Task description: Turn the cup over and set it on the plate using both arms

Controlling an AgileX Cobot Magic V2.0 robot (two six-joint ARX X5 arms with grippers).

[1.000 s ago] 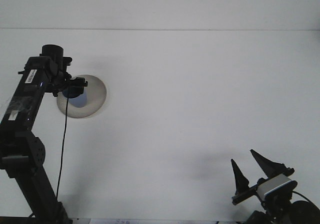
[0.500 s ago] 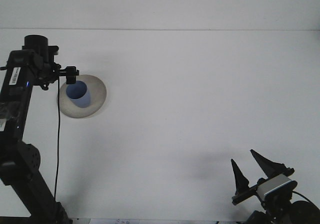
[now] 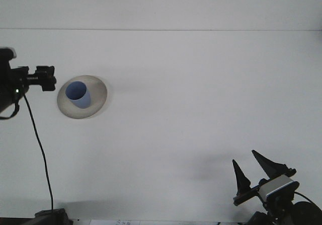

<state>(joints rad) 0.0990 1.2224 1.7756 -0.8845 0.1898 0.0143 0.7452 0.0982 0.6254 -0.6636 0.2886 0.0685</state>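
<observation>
Since a second ago the left pincer [image 3: 46, 79] has drawn back off the plate toward the left edge of the view, leaving the blue cup [image 3: 78, 94] uncovered; whether its fingers are parted or closed cannot be told from this angle. Just to that pincer's right, apart from it, the cup stands mouth-up on the grey plate [image 3: 98, 91], toward the plate's left side, its long axis upright. Well away, at the lower right of the bench [image 3: 201, 109], the right pincer [image 3: 255, 168] rests with its two dark fingers spread wide and nothing between them, unchanged from the earlier frames. By my reading the flip and the placing are both done, and the left arm, by far the nearer, needs only to clear off
</observation>
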